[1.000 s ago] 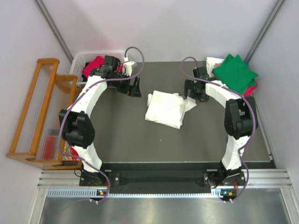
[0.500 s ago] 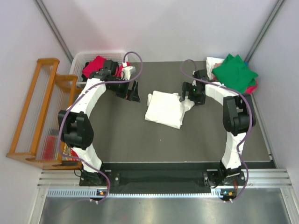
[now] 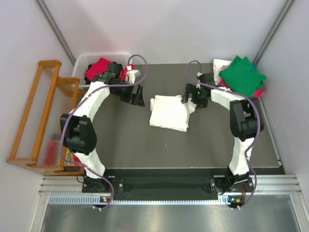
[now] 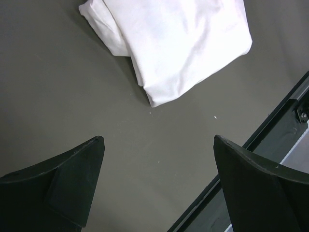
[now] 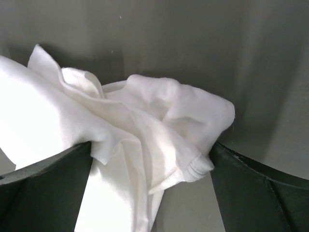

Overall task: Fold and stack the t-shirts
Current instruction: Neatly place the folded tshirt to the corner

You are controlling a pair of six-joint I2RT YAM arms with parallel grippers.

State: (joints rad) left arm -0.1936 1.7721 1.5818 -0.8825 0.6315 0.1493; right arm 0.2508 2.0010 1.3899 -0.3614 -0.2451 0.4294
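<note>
White t-shirt (image 3: 169, 112): bunched edge between right gripper (image 5: 150, 150) spread fingers, unclamped. Left gripper (image 4: 158, 142) released; in its wrist view, shirt at 12 o'clock, apart.

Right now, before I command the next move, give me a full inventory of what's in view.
white t-shirt: one, white, partly folded, middle of the table
green t-shirt: one, green, top of the far right pile
pile crimson-pink t-shirt: one, crimson-pink, under the green one
basket crimson-pink t-shirt: one, crimson-pink, in the basket
white cloth: one edge, white, beneath the pile
basket: one, white, far left corner
wooden rack: one, orange-brown, left of the table
left gripper: black, open, over bare table
right gripper: black, open, straddling the white t-shirt's bunched edge
</note>
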